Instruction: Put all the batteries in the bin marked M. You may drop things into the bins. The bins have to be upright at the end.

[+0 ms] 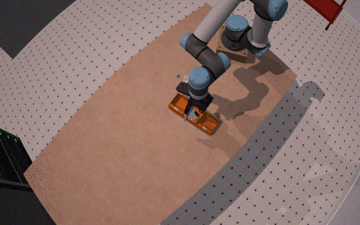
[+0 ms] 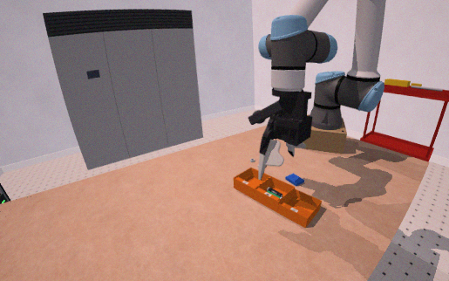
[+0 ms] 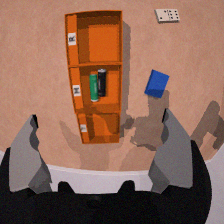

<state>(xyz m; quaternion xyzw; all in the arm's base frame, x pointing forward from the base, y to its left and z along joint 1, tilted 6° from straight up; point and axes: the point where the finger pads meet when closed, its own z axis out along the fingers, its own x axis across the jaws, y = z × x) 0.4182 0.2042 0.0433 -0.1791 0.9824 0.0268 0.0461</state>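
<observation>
An orange row of three bins (image 3: pixel 73 60) (image 2: pixel 254 194) (image 1: pixel 176 103) lies on the brown floor mat. The middle bin bears an M label (image 3: pixel 76 90). In it lie a green battery (image 3: pixel 93 86) (image 2: pixel 275 192) and a black battery (image 3: pixel 102 82), side by side. The top bin in the wrist view, marked R, is empty; the bottom bin is in shadow. My gripper (image 3: pixel 98 112) (image 2: pixel 275 165) (image 1: pixel 193 113) is open and empty. It hangs a little above the bins, with its fingers spread wide to either side.
A blue block (image 3: pixel 157 83) (image 2: pixel 295 179) lies on the mat just beside the bins. A white dotted tile (image 3: pixel 167 15) (image 1: pixel 186 79) and a small ring (image 1: pixel 177 75) lie farther off. A red rack (image 2: pixel 411 118) and a grey cabinet (image 2: pixel 123 87) stand at the room's edges.
</observation>
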